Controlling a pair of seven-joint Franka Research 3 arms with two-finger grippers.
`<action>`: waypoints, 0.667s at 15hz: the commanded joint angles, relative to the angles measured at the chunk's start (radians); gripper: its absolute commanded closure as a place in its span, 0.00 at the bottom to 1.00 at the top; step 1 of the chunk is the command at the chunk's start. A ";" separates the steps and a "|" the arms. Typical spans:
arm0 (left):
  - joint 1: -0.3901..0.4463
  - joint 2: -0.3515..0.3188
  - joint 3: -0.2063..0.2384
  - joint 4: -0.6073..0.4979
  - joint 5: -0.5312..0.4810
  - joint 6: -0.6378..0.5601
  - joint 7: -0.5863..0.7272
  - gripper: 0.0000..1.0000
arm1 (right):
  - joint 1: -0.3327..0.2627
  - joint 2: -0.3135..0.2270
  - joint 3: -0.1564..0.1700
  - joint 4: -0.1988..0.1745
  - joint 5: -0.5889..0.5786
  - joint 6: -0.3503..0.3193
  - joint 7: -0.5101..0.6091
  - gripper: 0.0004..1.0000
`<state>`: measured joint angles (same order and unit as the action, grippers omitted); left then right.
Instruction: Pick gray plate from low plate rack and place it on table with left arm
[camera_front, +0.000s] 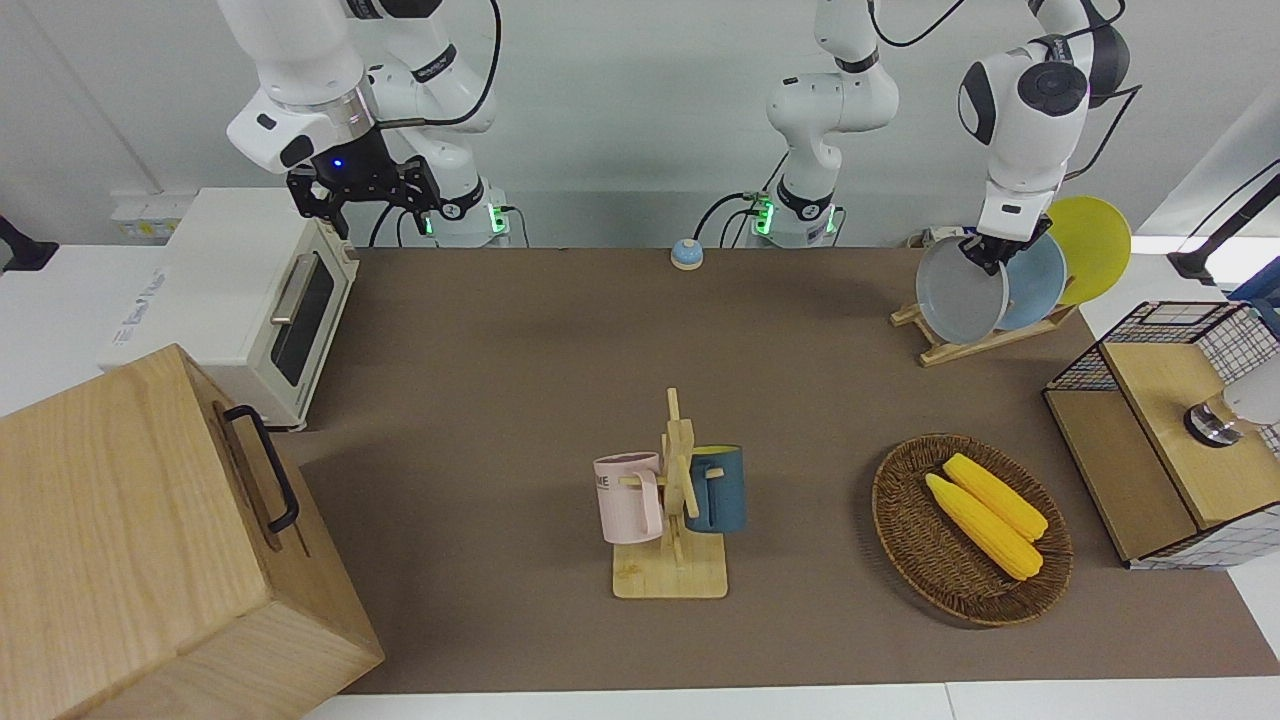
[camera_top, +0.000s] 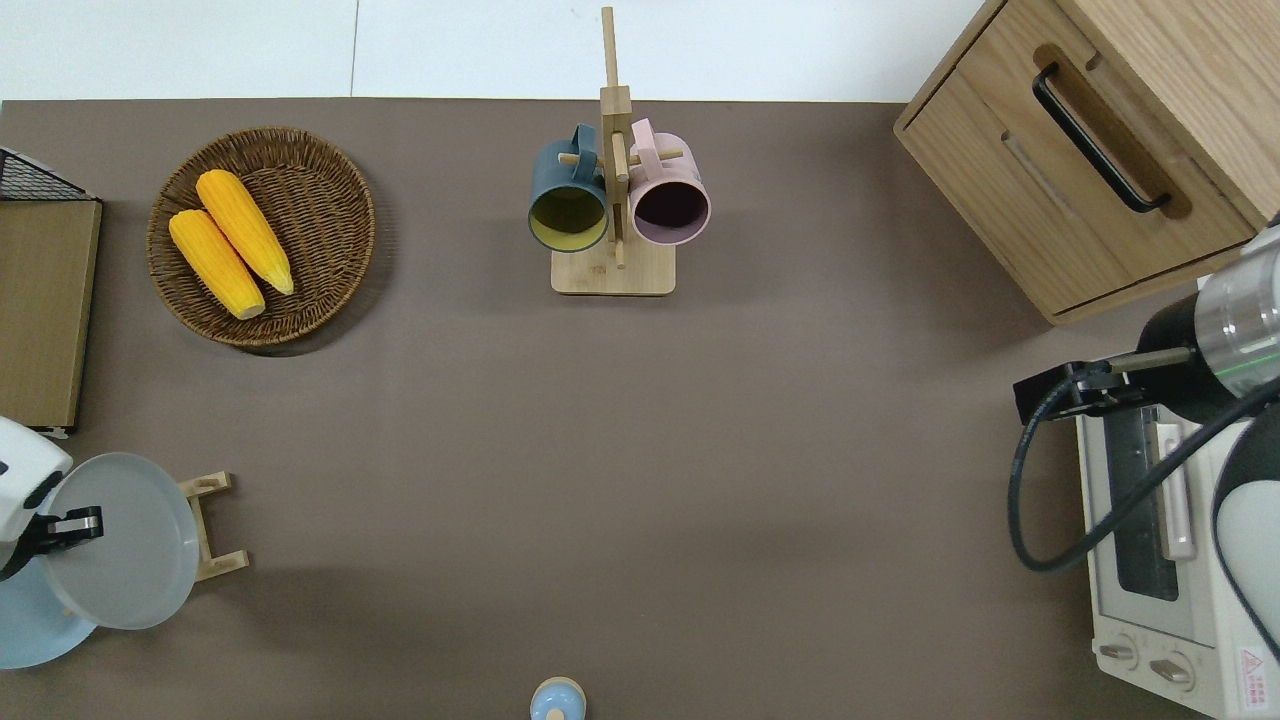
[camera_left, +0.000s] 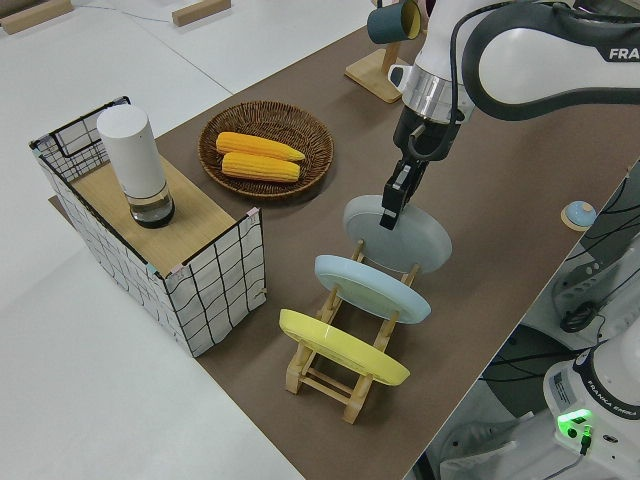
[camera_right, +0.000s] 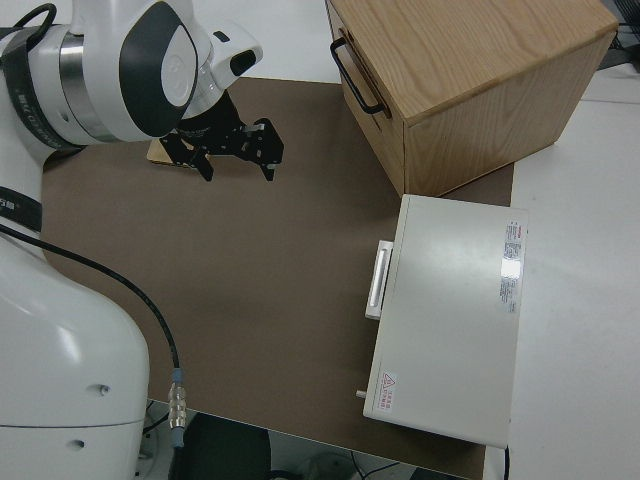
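Observation:
My left gripper (camera_front: 985, 252) is shut on the upper rim of the gray plate (camera_front: 962, 302) and holds it tilted, raised over the low plate rack (camera_front: 940, 352) at the left arm's end of the table (camera_front: 500, 350). In the overhead view the gray plate (camera_top: 125, 545) covers part of the rack (camera_top: 212, 525), whose end pegs stand bare. In the left side view the left gripper (camera_left: 392, 205) grips the gray plate (camera_left: 405, 235) just above the rack (camera_left: 330, 372). My right arm is parked, its gripper (camera_front: 365, 190) open.
A sky-blue plate (camera_front: 1035, 280) and a yellow plate (camera_front: 1090, 240) stand in the rack. A wicker basket (camera_front: 905, 540) with corn, a wire-sided box (camera_front: 1150, 420), a mug tree (camera_front: 675, 500), a small bell (camera_front: 686, 254), a toaster oven (camera_front: 250, 300) and a wooden cabinet (camera_front: 130, 540) are about.

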<state>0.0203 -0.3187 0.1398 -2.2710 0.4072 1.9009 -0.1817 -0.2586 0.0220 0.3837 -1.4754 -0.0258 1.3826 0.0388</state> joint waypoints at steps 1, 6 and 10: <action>-0.017 -0.005 -0.005 0.096 -0.057 -0.115 0.004 0.90 | -0.024 -0.002 0.021 0.007 -0.006 -0.013 0.012 0.02; -0.037 -0.003 -0.005 0.180 -0.128 -0.198 0.031 0.90 | -0.024 -0.002 0.021 0.007 -0.006 -0.013 0.012 0.02; -0.054 0.007 -0.003 0.177 -0.247 -0.194 0.031 0.90 | -0.024 -0.002 0.021 0.007 -0.006 -0.011 0.012 0.02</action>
<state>-0.0090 -0.3230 0.1272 -2.1087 0.2406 1.7284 -0.1609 -0.2586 0.0220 0.3837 -1.4754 -0.0258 1.3826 0.0388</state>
